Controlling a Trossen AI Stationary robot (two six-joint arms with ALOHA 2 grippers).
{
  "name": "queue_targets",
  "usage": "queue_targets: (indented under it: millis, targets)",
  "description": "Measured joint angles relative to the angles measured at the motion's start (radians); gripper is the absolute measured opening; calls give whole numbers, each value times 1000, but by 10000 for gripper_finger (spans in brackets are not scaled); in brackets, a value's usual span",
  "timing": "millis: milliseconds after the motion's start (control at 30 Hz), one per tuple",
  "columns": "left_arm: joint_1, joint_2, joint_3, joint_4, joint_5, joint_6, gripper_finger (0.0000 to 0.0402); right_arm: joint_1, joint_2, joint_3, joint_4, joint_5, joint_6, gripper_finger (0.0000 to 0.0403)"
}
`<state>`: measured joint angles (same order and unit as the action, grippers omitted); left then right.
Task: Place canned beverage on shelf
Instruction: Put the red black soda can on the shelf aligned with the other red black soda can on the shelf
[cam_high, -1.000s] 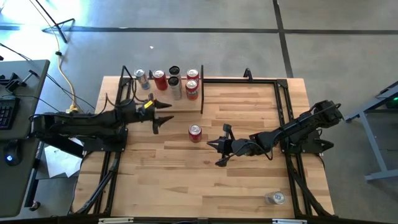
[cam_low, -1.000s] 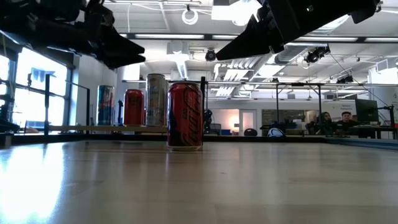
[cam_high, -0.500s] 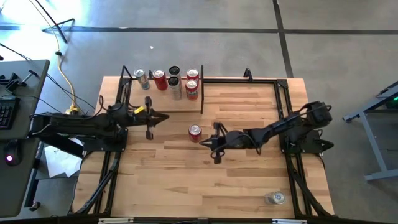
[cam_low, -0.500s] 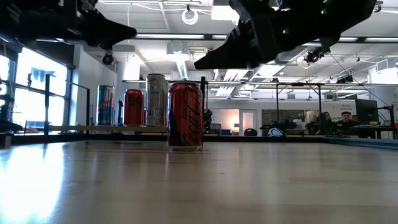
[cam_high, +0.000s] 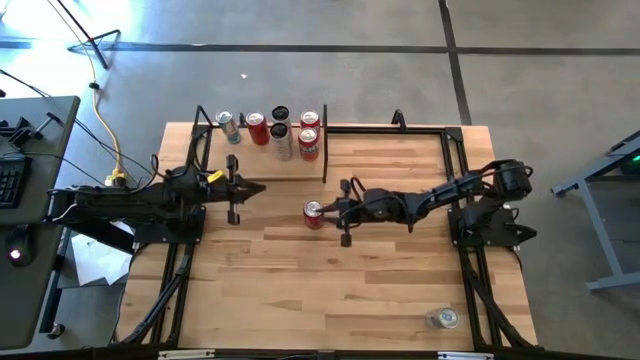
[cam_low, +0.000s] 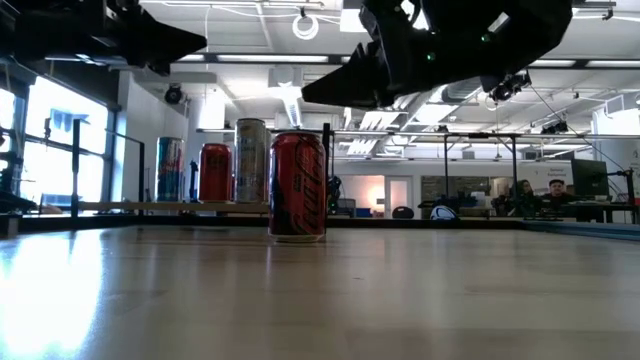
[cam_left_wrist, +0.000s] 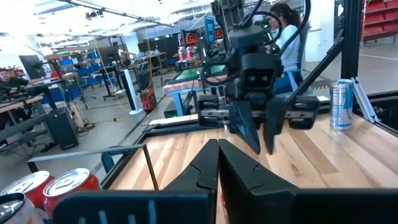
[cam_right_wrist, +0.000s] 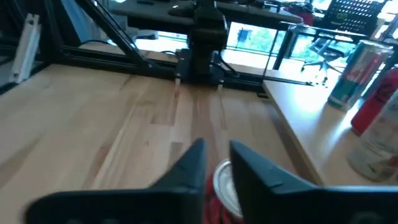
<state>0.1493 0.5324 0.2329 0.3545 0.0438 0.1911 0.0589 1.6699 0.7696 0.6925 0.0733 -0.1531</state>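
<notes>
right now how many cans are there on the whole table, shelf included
8. Six stand on the shelf: a blue-silver one, three red, two silver. One red can stands mid-table under the right gripper; one silver can at the near right corner. None looks hidden.

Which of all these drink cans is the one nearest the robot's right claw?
The red can standing alone mid-table, just off the right gripper, whose fingers are open. The other cans stand grouped on the pale-wood shelf, except a silver can near the table's front edge.
</notes>
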Motion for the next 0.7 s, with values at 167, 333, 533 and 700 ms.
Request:
queue_targets:
  millis: [167, 333, 533, 700]
  targets:
    - [0, 6, 0, -3, 24, -14, 1, -11, 0, 1, -45, -4, 22, 174]
    - [0, 7, 0, -3, 33, -14, 1, -49, 0, 1, -52, -3, 35, 281]
    - [0, 7, 0, -15, 33, -15, 1, -99, 18, 1, -27, -77, 84, 306]
    - [0, 7, 0, -21, 33, -15, 1, -117, 93, 33, -13, -91, 127, 307]
